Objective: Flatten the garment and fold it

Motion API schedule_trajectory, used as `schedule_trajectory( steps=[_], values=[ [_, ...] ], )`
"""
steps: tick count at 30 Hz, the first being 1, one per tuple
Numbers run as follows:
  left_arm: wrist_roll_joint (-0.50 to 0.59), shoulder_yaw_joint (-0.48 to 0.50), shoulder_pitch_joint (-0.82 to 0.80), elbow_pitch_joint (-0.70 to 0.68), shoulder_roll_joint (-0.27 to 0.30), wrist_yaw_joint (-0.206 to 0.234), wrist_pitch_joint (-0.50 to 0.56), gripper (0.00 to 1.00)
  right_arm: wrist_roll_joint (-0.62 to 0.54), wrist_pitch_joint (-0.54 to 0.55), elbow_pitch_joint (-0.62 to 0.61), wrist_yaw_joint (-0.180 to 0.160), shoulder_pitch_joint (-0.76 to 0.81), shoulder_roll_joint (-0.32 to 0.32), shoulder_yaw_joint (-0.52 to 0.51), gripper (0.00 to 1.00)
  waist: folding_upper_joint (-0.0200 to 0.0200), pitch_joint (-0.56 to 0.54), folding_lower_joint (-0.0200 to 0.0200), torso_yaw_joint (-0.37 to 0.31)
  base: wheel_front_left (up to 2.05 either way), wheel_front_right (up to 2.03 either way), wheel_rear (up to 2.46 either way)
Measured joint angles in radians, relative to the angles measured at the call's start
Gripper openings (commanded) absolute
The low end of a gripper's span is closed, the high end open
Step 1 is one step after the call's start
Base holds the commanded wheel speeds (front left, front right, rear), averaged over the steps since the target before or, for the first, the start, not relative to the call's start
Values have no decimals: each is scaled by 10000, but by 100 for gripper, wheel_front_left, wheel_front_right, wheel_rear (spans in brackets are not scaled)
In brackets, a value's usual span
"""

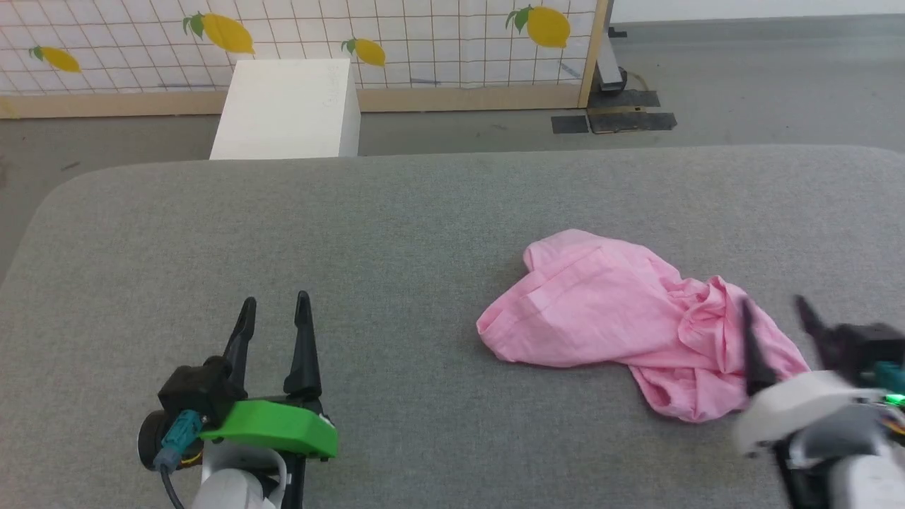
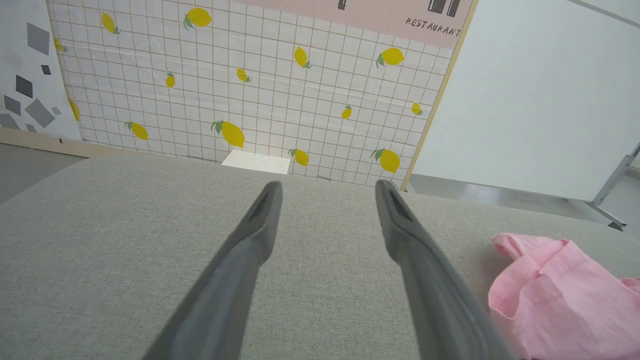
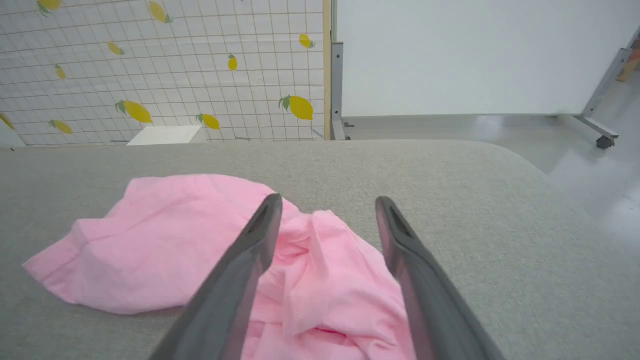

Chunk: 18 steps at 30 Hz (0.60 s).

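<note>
Crumpled light pink cotton shorts [image 1: 601, 304] lie toward the right edge of the grey fabric bench [image 1: 353, 233]. The right gripper [image 1: 772, 305] is spread over them, likely hunting a hem. The left gripper [image 1: 276, 300] is spread too, just waiting.

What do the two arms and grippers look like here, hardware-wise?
Left gripper: two long dark tapered fingers, bright green housing, teal connector with black cable, pale forearm. Right gripper: same dark fingers, blurred; white wrist shell, teal part and a green light beside it.
</note>
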Motion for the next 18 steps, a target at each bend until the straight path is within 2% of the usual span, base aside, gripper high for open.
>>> schedule_trajectory(
  steps=[5, 10, 13, 18],
  values=[
    [44, -8, -10, 2, -2, -29, 0, 100, -428, 113, -73, 0, -66, 13, 2780, 100, 0, 59, 0, -37, 0, 0, 0],
    [21, -196, -101, -38, -8, -36, 0, 100, -537, 759, 1099, 2, -1435, 42, 4884, 100, 0, 244, 0, 152, 0, 0, 0],
    [-73, -349, -224, -59, -10, -31, 0, 100, -384, 1338, 2125, 2, -2329, 54, 5576, 100, 0, 419, 0, 354, 0, 0, 0],
    [-199, -602, -534, -182, -12, -15, 0, 100, -19, 2748, 3799, 2, -3434, 44, 5689, 100, 0, 816, 0, 781, 0, 0, 0]
  ],
)
